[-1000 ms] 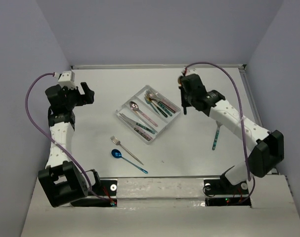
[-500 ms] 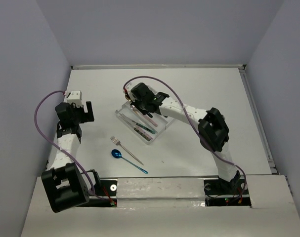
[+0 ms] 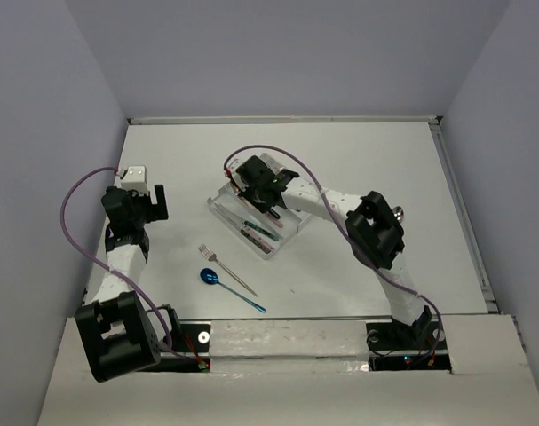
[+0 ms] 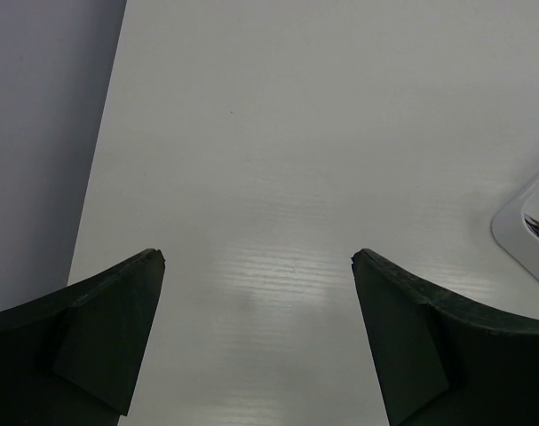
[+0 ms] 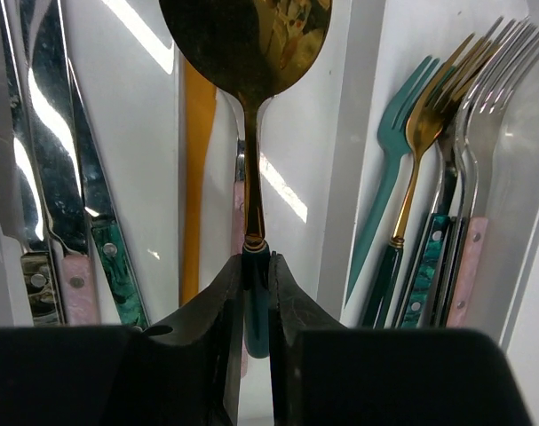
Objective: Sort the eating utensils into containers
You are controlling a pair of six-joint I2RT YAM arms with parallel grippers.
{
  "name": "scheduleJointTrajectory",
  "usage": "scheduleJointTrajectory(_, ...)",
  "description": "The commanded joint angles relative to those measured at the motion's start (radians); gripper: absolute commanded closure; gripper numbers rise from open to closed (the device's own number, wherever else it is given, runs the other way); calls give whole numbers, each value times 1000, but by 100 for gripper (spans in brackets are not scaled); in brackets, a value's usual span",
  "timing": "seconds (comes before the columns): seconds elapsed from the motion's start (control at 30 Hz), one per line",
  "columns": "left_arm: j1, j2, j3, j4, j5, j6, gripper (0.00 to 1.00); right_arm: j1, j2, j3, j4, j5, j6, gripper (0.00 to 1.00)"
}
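Your right tool point(image 5: 254, 264), clamped on a gold spoon point(image 5: 247, 53), hangs over the middle compartment of the tray point(image 5: 351, 151), with walls close on both sides. Forks point(image 5: 447, 115) fill one neighbouring slot, knives point(image 5: 51, 177) the other. Your left tool point(image 4: 256, 262), fingers spread, faces bare counter point(image 4: 296, 133). A silver fork point(image 3: 226, 270) and a blue spoon point(image 3: 210, 276) lie on the near counter between the arms.

Your top view looks down from high behind the near edge, taking in the whole table point(image 3: 367, 169). Your left wrist view faces bare table from low down, clipping the tray point(image 4: 513, 226) at its corner. Your right wrist view sits close over the tray's compartments. All three share that tray.
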Motion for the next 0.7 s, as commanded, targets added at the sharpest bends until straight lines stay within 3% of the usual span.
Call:
scheduleJointTrajectory(0.0, 4, 0, -17, 64, -3, 19, 1, 4, 0, -26, -36, 28, 31, 94)
scheduleJointTrajectory(0.1, 4, 9, -14, 61, 1, 19, 1, 4, -11, -46, -50, 23, 43, 92)
scheduleJointTrajectory(0.27, 4, 10, -10, 58, 2, 19, 1, 4, -15, -46, -76, 25, 51, 68)
scheduleJointTrajectory(0.37, 4, 10, -12, 58, 4, 21, 1, 4, -40, -33, -85, 39, 61, 60)
scheduleJointTrajectory(0.57, 4, 9, -12, 58, 4, 22, 1, -37, -132, -46, -107, 74, 126, 58)
scheduleJointTrajectory(0.67, 4, 6, -15, 57, 4, 23, 1, -172, -254, -146, -120, 121, 283, 55)
